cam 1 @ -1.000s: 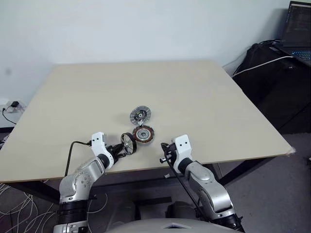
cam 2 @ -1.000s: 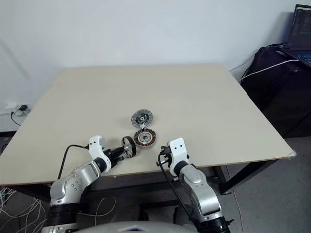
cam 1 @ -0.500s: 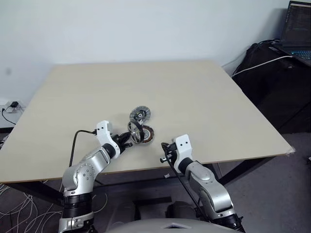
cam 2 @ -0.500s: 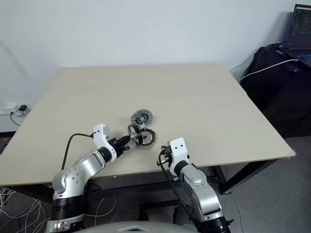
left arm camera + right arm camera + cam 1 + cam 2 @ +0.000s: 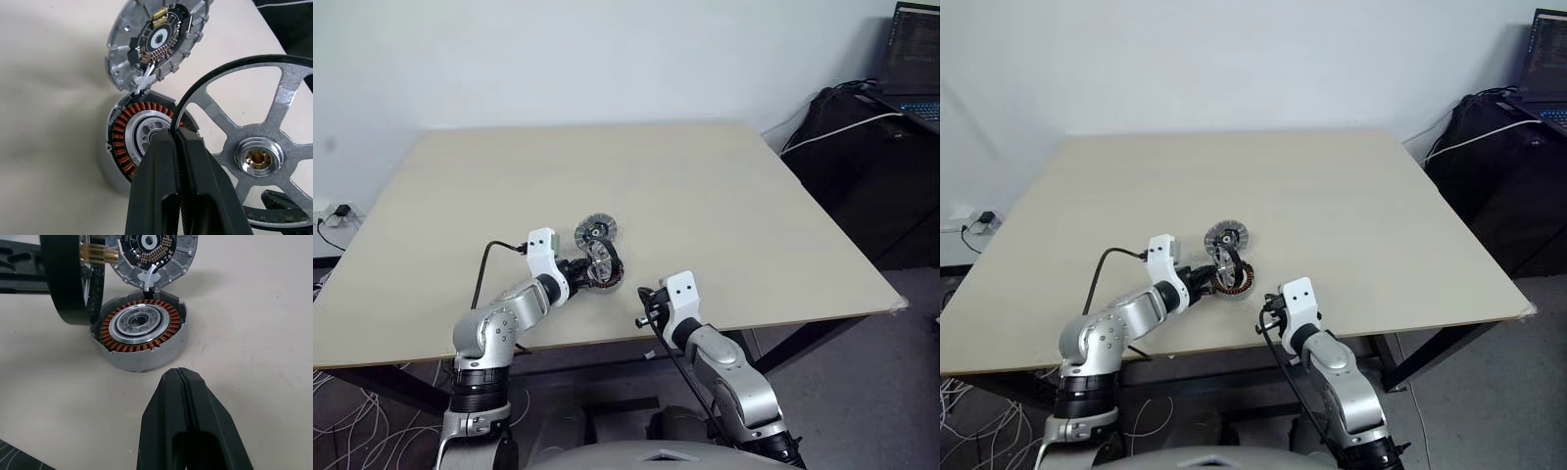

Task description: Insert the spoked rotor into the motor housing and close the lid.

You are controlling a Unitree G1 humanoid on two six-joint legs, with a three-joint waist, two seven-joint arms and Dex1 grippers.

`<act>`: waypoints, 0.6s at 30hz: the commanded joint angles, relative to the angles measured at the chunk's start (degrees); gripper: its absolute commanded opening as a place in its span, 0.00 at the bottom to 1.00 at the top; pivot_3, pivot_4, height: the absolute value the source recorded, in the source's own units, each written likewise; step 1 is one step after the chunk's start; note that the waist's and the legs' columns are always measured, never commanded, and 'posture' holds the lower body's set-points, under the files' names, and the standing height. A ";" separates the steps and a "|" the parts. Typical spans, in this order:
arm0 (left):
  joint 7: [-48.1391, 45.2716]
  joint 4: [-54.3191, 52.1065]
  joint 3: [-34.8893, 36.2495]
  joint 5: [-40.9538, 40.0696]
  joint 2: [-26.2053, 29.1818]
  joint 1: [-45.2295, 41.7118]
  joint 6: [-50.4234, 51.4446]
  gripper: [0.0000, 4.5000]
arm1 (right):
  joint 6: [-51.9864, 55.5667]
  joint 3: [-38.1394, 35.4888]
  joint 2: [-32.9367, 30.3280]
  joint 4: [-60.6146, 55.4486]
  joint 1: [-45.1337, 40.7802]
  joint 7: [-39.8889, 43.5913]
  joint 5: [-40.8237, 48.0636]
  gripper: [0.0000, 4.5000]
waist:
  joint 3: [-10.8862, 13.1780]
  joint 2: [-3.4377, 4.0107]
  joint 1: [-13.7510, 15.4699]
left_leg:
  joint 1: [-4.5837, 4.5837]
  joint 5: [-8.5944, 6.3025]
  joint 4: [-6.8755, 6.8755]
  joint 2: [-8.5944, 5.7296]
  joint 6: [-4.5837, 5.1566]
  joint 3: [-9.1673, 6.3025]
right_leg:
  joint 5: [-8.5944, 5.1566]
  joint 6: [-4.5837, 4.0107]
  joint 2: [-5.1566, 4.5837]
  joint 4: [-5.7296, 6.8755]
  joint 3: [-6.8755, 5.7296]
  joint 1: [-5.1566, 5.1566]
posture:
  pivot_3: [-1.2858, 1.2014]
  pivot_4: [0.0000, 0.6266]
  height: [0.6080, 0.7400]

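Left gripper (image 5: 177,147) clamped on the dark rim of the spoked rotor (image 5: 257,156), held on edge just above the motor housing (image 5: 139,335), presumably to line the hub up over the windings before tipping flat. Left arm angled in from the near left. Lid (image 5: 596,230) just beyond, resting open against the housing's far rim. Right gripper (image 5: 182,387) pressed together on nothing, parked near and right of the housing on the table (image 5: 724,196).

Beige table (image 5: 705,196); open laptop (image 5: 913,59) on dark stand, far right; white wall.
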 commanded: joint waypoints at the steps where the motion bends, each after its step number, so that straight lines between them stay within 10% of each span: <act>1: 1.00 0.85 0.05 1.99 -0.31 -2.04 -0.85 0.00 | -0.92 -0.56 0.50 -2.05 -0.63 -0.39 0.34 0.00 | 0.00 0.00 0.01 | 0.00 0.01 0.00 0.00 -0.01 0.00 | 0.00 0.00 0.01 0.01 0.00 0.00 | 0.52 0.00 1.00; 18: 1.82 5.17 0.75 6.07 -3.30 -3.25 -2.39 0.00 | -0.98 -0.75 0.68 -1.94 -0.72 -0.43 0.33 0.00 | 0.00 -0.02 0.05 | 0.01 0.02 0.03 0.02 -0.02 -0.01 | 0.00 0.00 0.00 0.03 0.01 0.00 | 0.52 0.00 1.00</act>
